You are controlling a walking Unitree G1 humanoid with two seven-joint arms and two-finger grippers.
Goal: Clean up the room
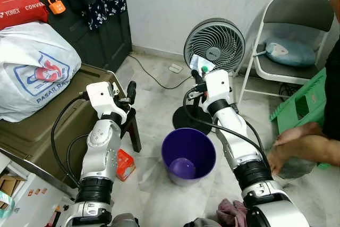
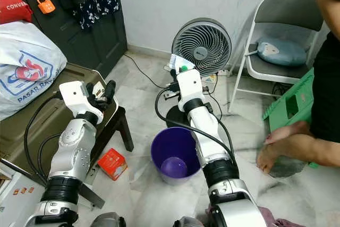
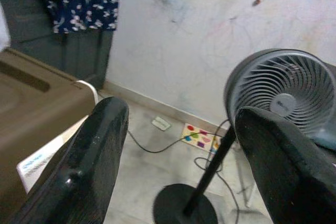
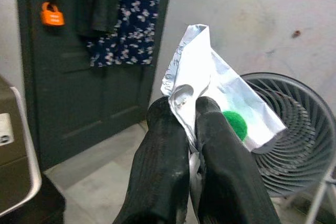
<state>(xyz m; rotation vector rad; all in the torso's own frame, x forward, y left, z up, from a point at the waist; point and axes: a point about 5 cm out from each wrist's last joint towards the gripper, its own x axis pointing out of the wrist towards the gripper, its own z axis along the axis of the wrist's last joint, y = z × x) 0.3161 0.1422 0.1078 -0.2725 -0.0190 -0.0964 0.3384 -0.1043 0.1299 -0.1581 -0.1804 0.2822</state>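
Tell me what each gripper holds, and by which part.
The right gripper pinches a silvery wrapper by its lower edge, in front of the fan. The left gripper is open and holds nothing.

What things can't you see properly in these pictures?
- The wrapper in the right gripper: the right wrist view shows print too small to read, and the fingers cover its lower part.
- The person: the eye views' edge cuts them off.
- The purple bin: its wall hides part of the bottom.
- The pink cloth: cut by the bottom edge.
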